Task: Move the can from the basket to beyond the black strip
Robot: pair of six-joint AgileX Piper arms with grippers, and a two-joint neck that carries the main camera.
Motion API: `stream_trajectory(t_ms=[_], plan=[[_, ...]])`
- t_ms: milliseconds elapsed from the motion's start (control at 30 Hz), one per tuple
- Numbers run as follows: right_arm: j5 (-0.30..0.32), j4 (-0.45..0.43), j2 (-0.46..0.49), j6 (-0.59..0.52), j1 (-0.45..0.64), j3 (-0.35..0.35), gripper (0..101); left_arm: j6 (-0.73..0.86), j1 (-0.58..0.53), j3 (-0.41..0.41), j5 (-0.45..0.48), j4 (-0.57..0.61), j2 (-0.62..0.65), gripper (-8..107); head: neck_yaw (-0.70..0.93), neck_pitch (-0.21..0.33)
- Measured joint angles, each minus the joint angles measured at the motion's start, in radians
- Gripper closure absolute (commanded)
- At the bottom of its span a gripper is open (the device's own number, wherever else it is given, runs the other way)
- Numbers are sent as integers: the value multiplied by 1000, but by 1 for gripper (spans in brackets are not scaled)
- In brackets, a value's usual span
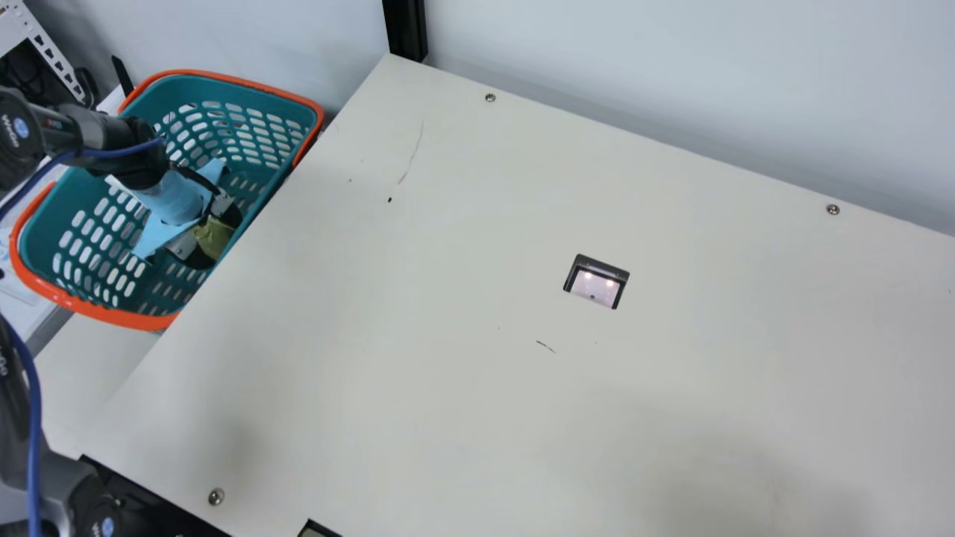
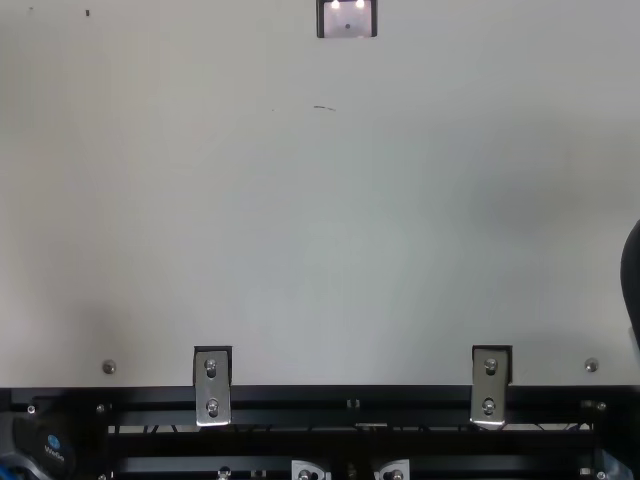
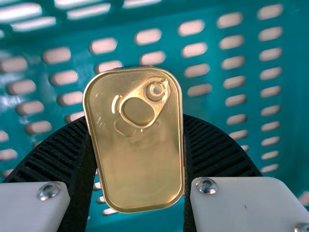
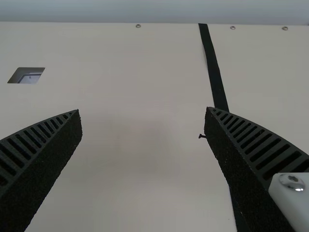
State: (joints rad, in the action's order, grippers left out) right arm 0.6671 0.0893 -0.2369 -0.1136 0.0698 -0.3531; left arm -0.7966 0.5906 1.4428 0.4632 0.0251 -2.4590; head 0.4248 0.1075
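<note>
1. Can, a flat, rounded-rectangular tin of gold-coloured metal (image 3: 145, 169), is inside the teal plastic basket with an orange rim (image 1: 142, 321). Its smooth, shiny lid has a raised lip around the edge and a ring-pull (image 3: 142, 108) near one short end.
2. Left hand (image 1: 218, 235), with its light-blue housing, reaches over the basket's rim. Its black ribbed fingers are parted by the can's width and have hold of it, one along each long side.
3. Basket walls are pierced with rows of rounded slots. The basket sits beside the edge of the smooth cream table (image 1: 448, 388).
4. Right hand (image 4: 143, 110) is spread wide above the table, with nothing between its fingers. Their ribbed sides are slotted, and their facing surfaces look matt and grainy.
5. Flat black strip (image 4: 215, 72) crosses the cream surface in the right wrist view and passes behind one finger. The can is well apart from it.
6. Dark-edged, four-sided opening (image 1: 595, 287) is set into the table, and round metal screws (image 1: 833, 209) sit in the surface.
7. Metal brackets with rounded slots (image 2: 213, 388) join the table's edge to a black rail (image 2: 350, 400).
</note>
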Motion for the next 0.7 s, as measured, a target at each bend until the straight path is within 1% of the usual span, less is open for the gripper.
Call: stream_trajectory(t_ms=[200, 367, 567, 700], plan=[[0, 0, 0, 0, 0, 0, 0, 82, 8, -73, -65, -59, 122, 89, -5, 0], [0, 0, 0, 0, 0, 0, 0, 154, 14, -149, -116, -98, 251, 89, 0, 0], [0, 0, 0, 0, 0, 0, 0, 269, 13, -240, -146, -64, 429, 89, 0, 0], [0, 0, 0, 0, 0, 0, 0, 356, 1, -301, -132, -18, 554, 89, 0, 0]])
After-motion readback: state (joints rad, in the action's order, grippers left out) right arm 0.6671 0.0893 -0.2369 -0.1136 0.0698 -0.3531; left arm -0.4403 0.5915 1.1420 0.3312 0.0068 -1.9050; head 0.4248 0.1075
